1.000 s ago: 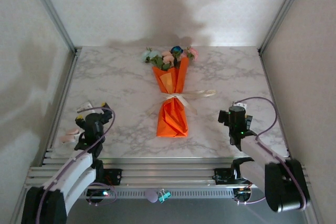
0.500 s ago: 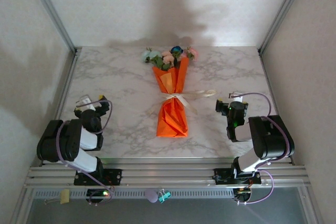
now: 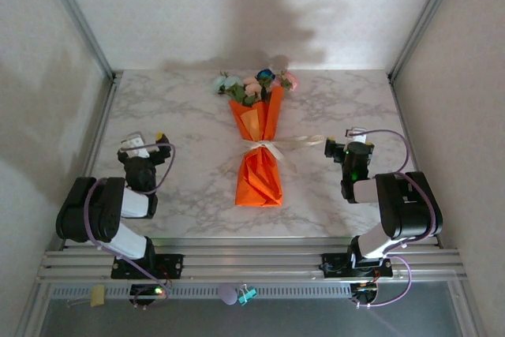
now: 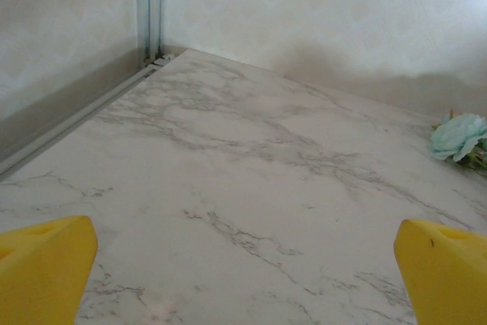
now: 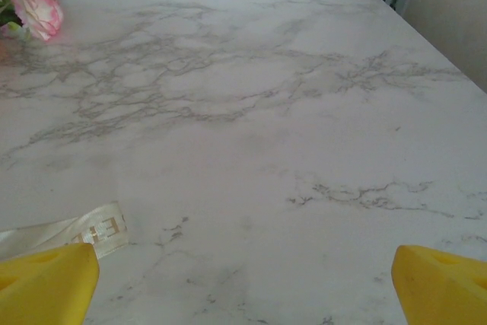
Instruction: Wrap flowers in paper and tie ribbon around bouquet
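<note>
– Tools, both?
– Left tool and right tool gape wide, holding nothing, 1 each side of the bouquet.
– Bouquet?
– Flat on the table, ribbon tied round its waist.

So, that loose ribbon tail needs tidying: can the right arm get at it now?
Probably yes: the right gripper is open, and the ribbon tail lies flat on the table just ahead of it, nothing between.

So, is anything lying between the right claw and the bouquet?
Nothing foreign. Between the right claw and the bouquet there is only bare table and a loose tail of the ribbon, ending close to that claw.
</note>
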